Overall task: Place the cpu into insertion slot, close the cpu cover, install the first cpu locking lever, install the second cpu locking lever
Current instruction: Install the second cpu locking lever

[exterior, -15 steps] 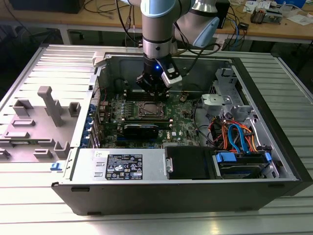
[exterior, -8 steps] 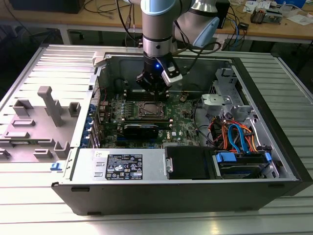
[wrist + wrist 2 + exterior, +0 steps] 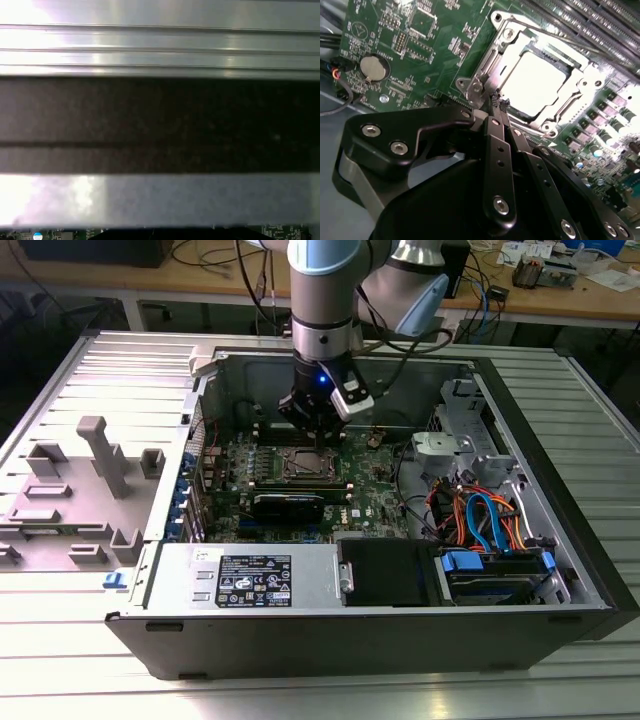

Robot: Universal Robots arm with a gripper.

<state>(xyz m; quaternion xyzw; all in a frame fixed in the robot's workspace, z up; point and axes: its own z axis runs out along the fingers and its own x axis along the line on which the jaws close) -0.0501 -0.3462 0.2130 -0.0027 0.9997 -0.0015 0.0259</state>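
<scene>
Second wrist view is showing the gripper (image 3: pixel 499 102) with its fingers pressed together, holding nothing; the tips are hanging just beside the near edge of the cpu cover (image 3: pixel 496 59), which is lying flat over the insertion slot (image 3: pixel 557 117) (the cpu (image 3: pixel 535 80) is sitting inside, bright through the cut-out); the green circuit board (image 3: pixel 420 35) is lying around them.

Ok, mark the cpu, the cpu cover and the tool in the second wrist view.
cpu (image 3: pixel 535 82): second wrist view, middle of its bright metal face.
cpu cover (image 3: pixel 492 62): second wrist view, silvery frame edge beside the chip.
tool (image 3: pixel 498 105): second wrist view, tips of its closed fingers.
</scene>
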